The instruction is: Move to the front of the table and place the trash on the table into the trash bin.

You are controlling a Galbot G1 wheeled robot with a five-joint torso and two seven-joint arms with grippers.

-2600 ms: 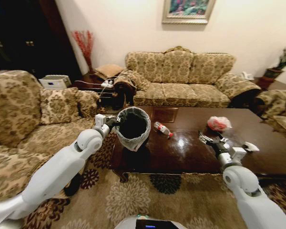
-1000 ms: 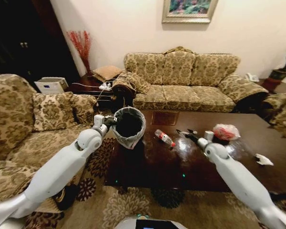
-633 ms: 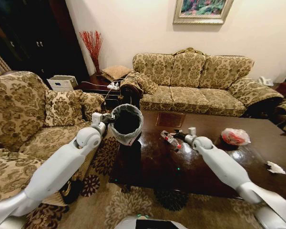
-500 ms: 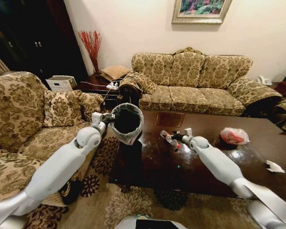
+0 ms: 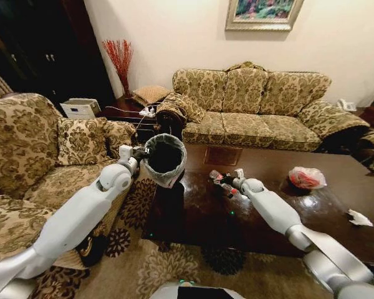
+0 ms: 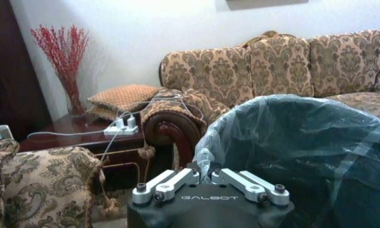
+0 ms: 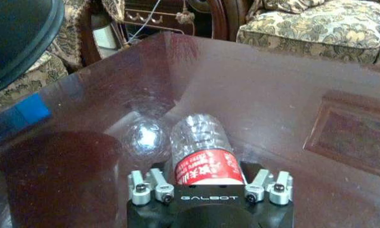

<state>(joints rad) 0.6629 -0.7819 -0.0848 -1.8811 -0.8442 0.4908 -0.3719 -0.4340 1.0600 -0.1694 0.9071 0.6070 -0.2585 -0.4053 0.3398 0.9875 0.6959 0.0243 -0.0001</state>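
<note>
left pincer (image 6: 206,178) is clamped on the bin (image 5: 164,161) liner, held up; right pincer (image 7: 209,183) sits spread around the bottle (image 7: 201,153) on the table (image 5: 268,205)

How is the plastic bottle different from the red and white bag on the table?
The plastic bottle is clear with a red label and lies on its side; the red-and-white bag is a crumpled, rounded bundle. The bottle sits between the right gripper fingers, near the trash bin that the left gripper holds by its rim; the bag sits alone, farther to the right. Both rest on the dark table.
</note>
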